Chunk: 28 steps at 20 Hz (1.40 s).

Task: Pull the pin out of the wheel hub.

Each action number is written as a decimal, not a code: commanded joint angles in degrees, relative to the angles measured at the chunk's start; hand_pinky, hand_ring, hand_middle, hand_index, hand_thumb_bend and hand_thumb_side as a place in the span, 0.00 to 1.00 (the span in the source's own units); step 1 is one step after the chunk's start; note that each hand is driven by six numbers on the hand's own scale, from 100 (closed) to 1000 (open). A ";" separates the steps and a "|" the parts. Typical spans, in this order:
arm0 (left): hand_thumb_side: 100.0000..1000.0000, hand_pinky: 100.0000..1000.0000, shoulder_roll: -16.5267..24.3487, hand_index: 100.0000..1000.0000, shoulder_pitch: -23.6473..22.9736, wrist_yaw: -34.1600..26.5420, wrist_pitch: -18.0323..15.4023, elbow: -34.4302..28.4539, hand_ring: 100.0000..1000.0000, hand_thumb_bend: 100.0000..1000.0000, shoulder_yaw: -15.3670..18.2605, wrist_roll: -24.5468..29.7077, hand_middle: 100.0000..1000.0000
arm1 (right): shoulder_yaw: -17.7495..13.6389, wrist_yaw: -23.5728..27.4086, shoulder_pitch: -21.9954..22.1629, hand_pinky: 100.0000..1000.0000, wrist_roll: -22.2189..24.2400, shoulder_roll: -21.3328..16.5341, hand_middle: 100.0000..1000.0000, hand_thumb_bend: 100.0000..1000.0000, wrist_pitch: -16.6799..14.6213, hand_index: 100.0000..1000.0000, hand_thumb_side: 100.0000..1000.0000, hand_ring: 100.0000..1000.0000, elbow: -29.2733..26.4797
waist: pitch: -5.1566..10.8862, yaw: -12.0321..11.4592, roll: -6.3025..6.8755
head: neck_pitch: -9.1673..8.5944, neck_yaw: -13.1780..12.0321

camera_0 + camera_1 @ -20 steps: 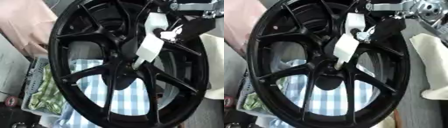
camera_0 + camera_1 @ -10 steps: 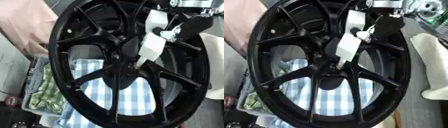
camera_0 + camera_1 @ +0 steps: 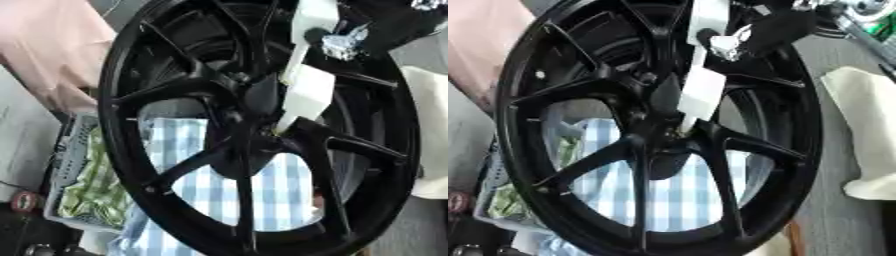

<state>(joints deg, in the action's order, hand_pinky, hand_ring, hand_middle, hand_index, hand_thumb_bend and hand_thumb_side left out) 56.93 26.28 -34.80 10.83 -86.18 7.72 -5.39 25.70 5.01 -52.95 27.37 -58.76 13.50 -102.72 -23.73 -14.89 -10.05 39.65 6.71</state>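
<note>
We saw the right hand [image 3: 308,92] reaching down onto the wheel hub [image 3: 249,125], white fingertips near the centre. Pin not discernible; finger state, we couldn't tell.

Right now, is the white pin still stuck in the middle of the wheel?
Can't tell. The white pin isn't discernible at the hub of the black wheel.

Wheel hub [image 3: 254,125] rim cut off top and bottom
</note>
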 commanded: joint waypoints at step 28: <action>0.67 0.75 3.32 0.68 -6.82 -2.35 -3.83 1.21 0.71 0.10 5.31 -3.98 0.56 | -41.29 -22.93 28.05 0.80 -15.05 -10.41 0.47 0.00 -0.37 0.67 0.00 0.75 20.19 | 5.43 5.24 6.61 | 1.67 -2.17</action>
<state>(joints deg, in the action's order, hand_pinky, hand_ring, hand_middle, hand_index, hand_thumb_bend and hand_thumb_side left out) 57.30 19.21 -36.77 7.28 -84.73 11.71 -8.98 -13.72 -16.51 -24.54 11.78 -67.08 12.77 -83.56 -19.72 -9.65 -3.59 41.20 4.72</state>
